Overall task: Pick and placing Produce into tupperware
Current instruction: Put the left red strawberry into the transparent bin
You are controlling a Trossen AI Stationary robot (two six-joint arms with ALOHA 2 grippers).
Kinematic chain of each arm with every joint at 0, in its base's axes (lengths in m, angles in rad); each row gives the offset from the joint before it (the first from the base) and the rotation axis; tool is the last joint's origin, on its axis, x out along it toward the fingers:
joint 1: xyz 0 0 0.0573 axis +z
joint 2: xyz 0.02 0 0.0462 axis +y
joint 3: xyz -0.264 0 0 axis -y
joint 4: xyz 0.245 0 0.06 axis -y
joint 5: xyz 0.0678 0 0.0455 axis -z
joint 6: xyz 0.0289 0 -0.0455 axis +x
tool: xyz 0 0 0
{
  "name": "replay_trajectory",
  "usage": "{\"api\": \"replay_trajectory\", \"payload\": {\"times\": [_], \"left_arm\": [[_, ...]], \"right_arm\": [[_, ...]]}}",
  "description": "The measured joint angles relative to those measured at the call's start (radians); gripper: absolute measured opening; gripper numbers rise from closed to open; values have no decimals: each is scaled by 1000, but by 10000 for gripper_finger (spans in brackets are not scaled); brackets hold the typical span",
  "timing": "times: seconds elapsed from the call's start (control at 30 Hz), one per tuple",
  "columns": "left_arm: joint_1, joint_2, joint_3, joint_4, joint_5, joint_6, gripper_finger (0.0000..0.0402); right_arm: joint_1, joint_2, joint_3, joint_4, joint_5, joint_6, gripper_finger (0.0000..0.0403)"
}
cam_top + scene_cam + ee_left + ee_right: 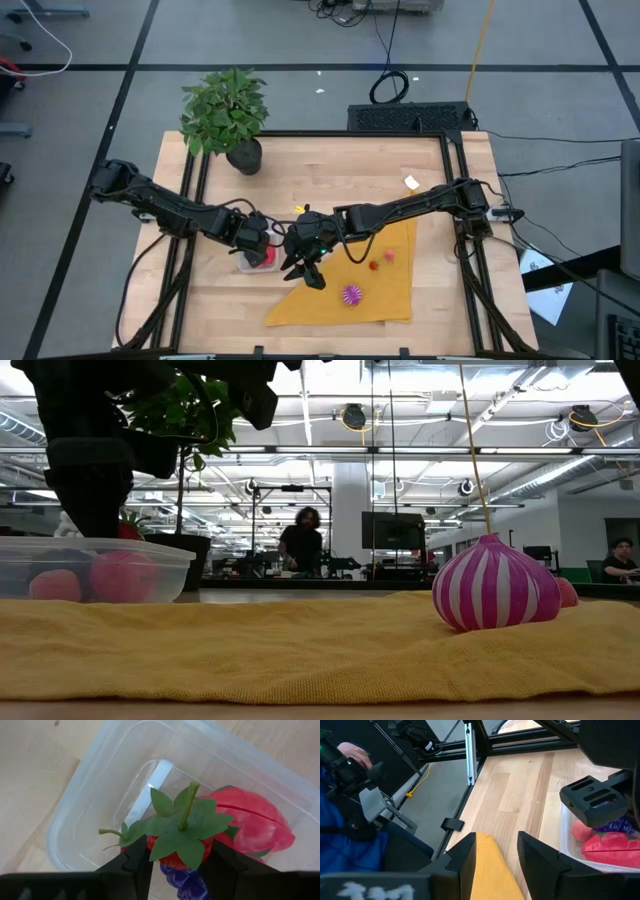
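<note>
The clear tupperware (248, 264) stands on the wood just left of the yellow cloth (385, 300). My left gripper (263, 244) points down into it, shut on a red fruit with a green leaf cap (181, 831). A larger red piece (257, 827) lies in the box, and a purple piece (181, 879) shows under the held fruit. My right gripper (308, 272) hovers over the cloth's left corner, open with nothing between its fingers (497, 855). A magenta striped bulb (495, 585) and two small red and pink pieces (381, 261) rest on the cloth. My left gripper pinches the red fruit's body (200, 854) between its two fingers, just below the leaf cap, coming from above and pointing steeply down. The fruit sits stem up inside the tupperware's walls. Whether the fingers also touch the purple piece cannot be told.
A potted green plant (226, 112) stands at the table's far left. A small white scrap (411, 182) lies at the far right. Black frame rails (455, 200) run along the table's sides. People sit in the room behind.
</note>
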Motion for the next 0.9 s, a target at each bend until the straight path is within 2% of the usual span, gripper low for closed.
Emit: {"api": "replay_trajectory", "payload": {"times": [0.77,0.9], "left_arm": [[0,0,0,-7,6,-8,146],[0,0,0,-8,4,-9,159]], "right_arm": [[0,0,0,-3,0,0,132],[0,0,0,-3,0,0,132]]}}
